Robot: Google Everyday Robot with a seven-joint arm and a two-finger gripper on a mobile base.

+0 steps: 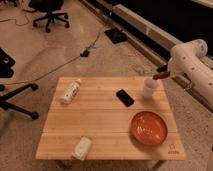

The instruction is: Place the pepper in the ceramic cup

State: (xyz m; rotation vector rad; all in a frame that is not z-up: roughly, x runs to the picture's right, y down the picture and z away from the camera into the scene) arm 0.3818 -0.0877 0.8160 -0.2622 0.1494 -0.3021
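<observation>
Speckled concrete floor (pixel 35 50); light wooden slatted counter (pixel 100 127); black office chair (pixel 50 11); cable (pixel 60 67) trailing across floor. Gripper (pixel 159 75) above counter's far-right corner.

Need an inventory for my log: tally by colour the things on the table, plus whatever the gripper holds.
White: 3 (bottle, ceramic cup, small packet-like item)
Black: 1 (phone)
Orange-red: 1 (plate)
Red: 1 (pepper, held by the gripper just above the cup's right rim)
Total: 6
</observation>
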